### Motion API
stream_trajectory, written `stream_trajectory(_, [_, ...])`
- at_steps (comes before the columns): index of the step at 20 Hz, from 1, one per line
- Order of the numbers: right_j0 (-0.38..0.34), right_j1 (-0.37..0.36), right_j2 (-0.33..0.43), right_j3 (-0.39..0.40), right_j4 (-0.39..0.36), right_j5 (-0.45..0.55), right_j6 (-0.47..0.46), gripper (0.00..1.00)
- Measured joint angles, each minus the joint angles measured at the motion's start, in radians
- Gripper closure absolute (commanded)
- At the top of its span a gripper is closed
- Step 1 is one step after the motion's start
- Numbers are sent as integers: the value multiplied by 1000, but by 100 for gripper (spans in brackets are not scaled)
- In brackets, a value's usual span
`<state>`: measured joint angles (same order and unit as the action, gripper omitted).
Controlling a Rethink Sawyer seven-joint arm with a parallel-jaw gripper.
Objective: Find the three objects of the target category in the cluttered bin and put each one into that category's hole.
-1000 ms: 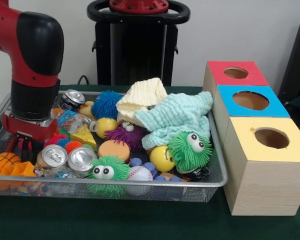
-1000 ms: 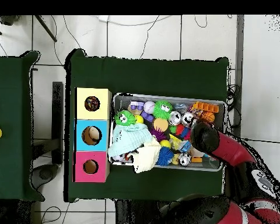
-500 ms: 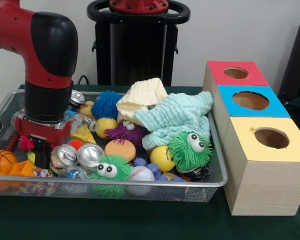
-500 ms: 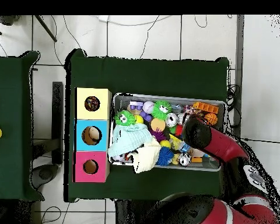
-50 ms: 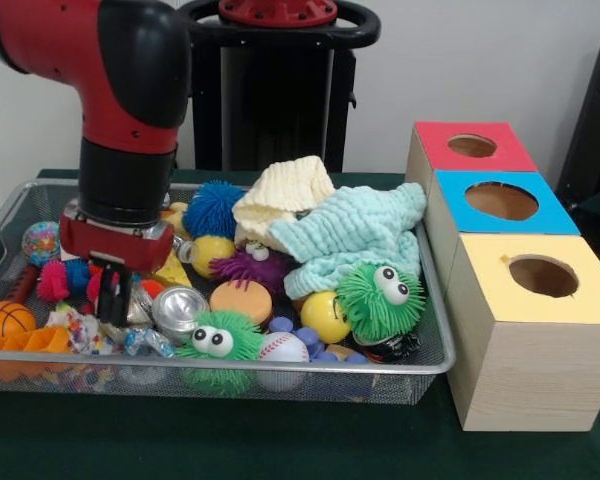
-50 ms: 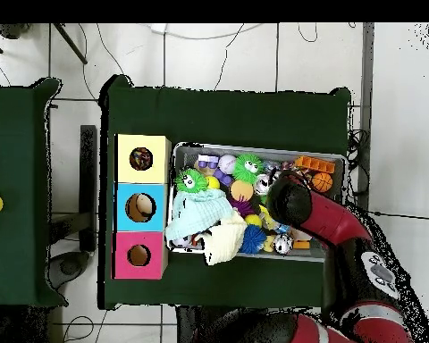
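We see the gripper shifted further along the wire bin than before, now low beside a silver can; a second can beside it no longer shows. We cannot tell how far its fingers are parted. The three-hole box sits on the counter.
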<state>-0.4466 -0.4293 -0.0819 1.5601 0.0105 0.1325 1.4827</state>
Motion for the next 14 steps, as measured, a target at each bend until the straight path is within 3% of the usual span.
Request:
stream_trajectory(10, [71, -103, -47, 57, 27, 105, 0, 100])
stream_trajectory(11, [72, -109, -52, 57, 29, 111, 0, 0])
stream_trajectory(14, [67, -114, -51, 59, 30, 111, 0, 0])
